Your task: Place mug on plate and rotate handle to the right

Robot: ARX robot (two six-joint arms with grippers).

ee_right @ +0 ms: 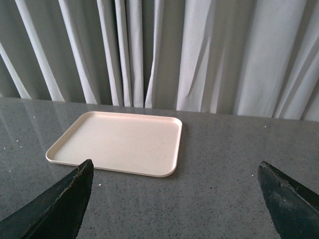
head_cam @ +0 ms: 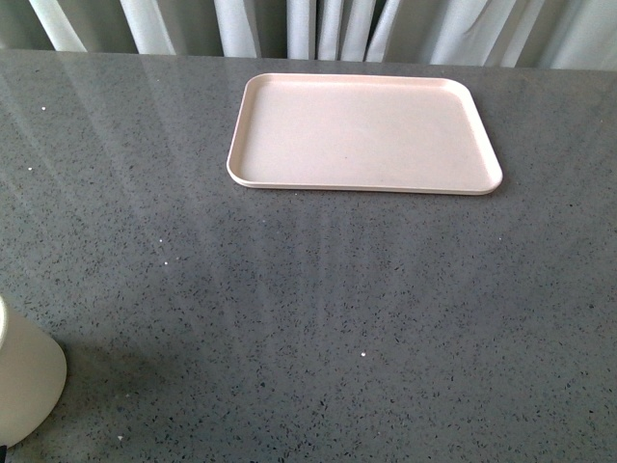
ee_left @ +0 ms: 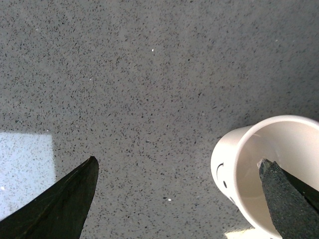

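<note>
At the table's left, open left jaws seemingly straddle the mug's rim; right jaws gape before the plate.

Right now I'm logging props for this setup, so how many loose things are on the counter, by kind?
mug: 1
plate: 1
Total: 2
</note>
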